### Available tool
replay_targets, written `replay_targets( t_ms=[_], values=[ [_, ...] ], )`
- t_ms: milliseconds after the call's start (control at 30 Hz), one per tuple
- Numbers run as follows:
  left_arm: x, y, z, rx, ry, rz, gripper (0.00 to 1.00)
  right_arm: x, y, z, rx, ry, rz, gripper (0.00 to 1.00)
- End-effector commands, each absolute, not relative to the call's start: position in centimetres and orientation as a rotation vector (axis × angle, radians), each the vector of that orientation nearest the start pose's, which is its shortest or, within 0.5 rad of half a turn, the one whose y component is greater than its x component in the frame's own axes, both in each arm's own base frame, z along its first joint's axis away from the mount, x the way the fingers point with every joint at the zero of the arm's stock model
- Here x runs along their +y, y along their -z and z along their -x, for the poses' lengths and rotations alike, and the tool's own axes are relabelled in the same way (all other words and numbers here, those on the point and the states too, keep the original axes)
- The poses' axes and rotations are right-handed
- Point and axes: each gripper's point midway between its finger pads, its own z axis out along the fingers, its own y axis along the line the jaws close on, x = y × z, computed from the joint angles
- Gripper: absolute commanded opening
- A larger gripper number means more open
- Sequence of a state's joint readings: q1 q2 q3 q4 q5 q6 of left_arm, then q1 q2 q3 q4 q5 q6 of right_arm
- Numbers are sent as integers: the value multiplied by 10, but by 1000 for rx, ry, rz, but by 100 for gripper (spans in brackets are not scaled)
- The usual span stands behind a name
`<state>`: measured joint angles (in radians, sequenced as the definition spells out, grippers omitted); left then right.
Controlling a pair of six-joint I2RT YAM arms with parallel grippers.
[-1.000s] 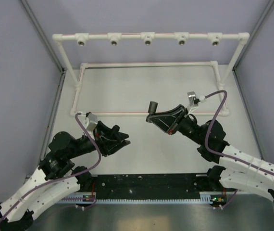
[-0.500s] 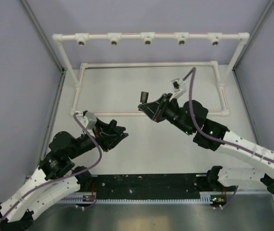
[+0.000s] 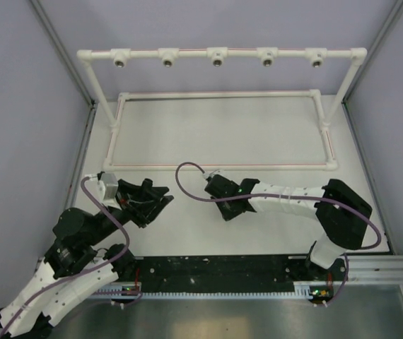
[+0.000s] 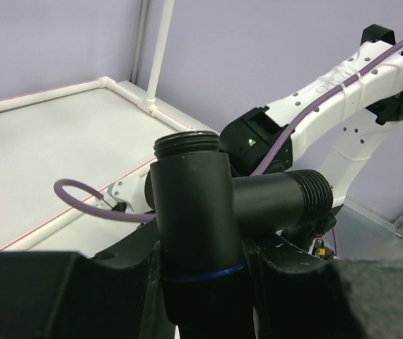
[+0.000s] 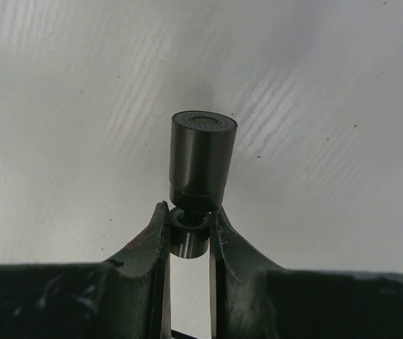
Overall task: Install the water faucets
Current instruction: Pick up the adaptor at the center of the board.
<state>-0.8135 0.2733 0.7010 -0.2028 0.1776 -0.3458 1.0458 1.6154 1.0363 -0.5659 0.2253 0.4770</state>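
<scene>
Right pincer (image 5: 189, 220) clamps stubby faucet (image 5: 201, 159) stem; left pincer (image 4: 201, 272) clamps T-faucet (image 4: 191, 191).

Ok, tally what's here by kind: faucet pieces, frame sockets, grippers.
Black faucet pieces: 2 (T-shaped piece in left gripper, stubby cylinder in right gripper)
Frame sockets: 5
Grippers: 2
Total: 9

T-shaped faucet (image 4: 189, 212) matt black plastic; stubby faucet (image 5: 201, 159) satin, possibly plastic
</scene>
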Motion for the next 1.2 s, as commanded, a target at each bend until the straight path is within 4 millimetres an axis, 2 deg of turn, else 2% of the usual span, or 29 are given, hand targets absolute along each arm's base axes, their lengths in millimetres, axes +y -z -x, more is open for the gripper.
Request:
replay_targets(
  t_ms=[0,100,233,367,433,600,833,1167],
  values=[
    [-176,-369,-110,1308,1090,-445,0,296,-44,-183,2542,-223,803,0],
    [-175,-369,-110,1307,1095,-439,0,289,-28,-177,2571,-166,832,0],
    [-176,-367,-109,1308,1099,-444,0,276,-8,-170,2637,-78,832,26],
    [-176,-366,-108,1313,1099,-446,0,268,2,-168,2661,-10,801,41],
    [-175,-367,-108,1311,1097,-446,0,264,2,-168,2666,13,777,44],
    [-174,-365,-108,1313,1092,-448,0,262,2,-169,2677,36,736,44],
    [-174,-365,-109,1313,1087,-443,0,262,2,-165,2736,74,685,34],
    [-172,-366,-108,1310,1081,-445,0,251,0,-156,2796,140,614,38]
  ],
)
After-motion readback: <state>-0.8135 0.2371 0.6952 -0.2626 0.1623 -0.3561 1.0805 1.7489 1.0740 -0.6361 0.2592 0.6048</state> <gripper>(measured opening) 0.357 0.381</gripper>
